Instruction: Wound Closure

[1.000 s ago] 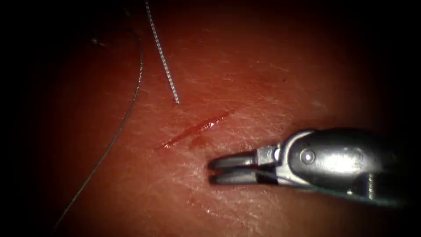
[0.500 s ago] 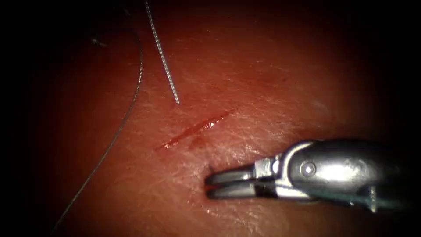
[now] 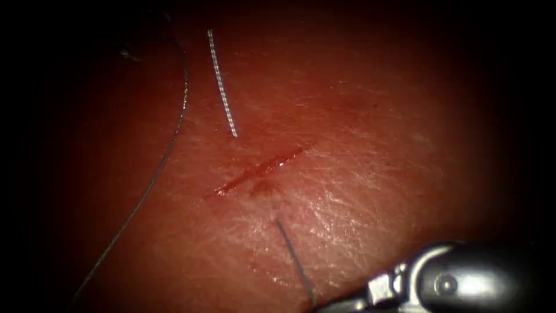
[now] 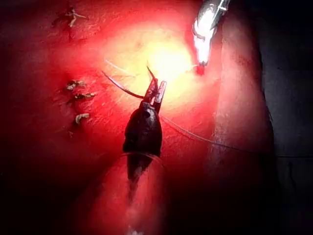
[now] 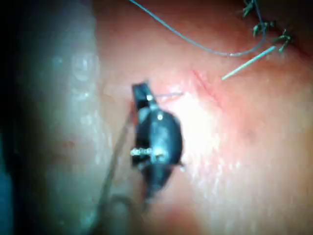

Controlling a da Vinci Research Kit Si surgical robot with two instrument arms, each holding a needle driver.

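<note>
desk: where was the thread?

photo: the thread [image 3: 293, 259], a thin, dull-grey, faintly curved strand, rose from the tissue [image 3: 370, 145] just right of the cut [image 3: 258, 170]. one end was sunk in the glistening, finely creased surface. the other ran to the right tool [image 3: 339, 306], clenched on it at the endoscope view's lower edge. which part of the curve it gripped could not be told.

desk: and around it?

photo: the cut was a short slanted slit, wet with red fluid [image 3: 278, 160]. above it lay a pale ribbed length [image 3: 222, 87], straight and stiff. its lower end met the tissue roughly in line with the strand. whether the two were one thread could not be told. further left, a fine dark thread [image 3: 167, 152] curved down in a long arc.

desk: the arms?

photo: the right tool's rounded steel wrist lay low and nearly level, pointing left. in the left wrist view the left tool [image 4: 200, 66] stood dark in the foreground, the curved needle in its jaws.

desk: changed from a second earlier?

photo: the right tool, then pressed to the tissue where the strand now emerged, had drawn back toward the lower right, drawing out the thread. the ribbed length, which had reached the top edge, showed shorter.
</note>
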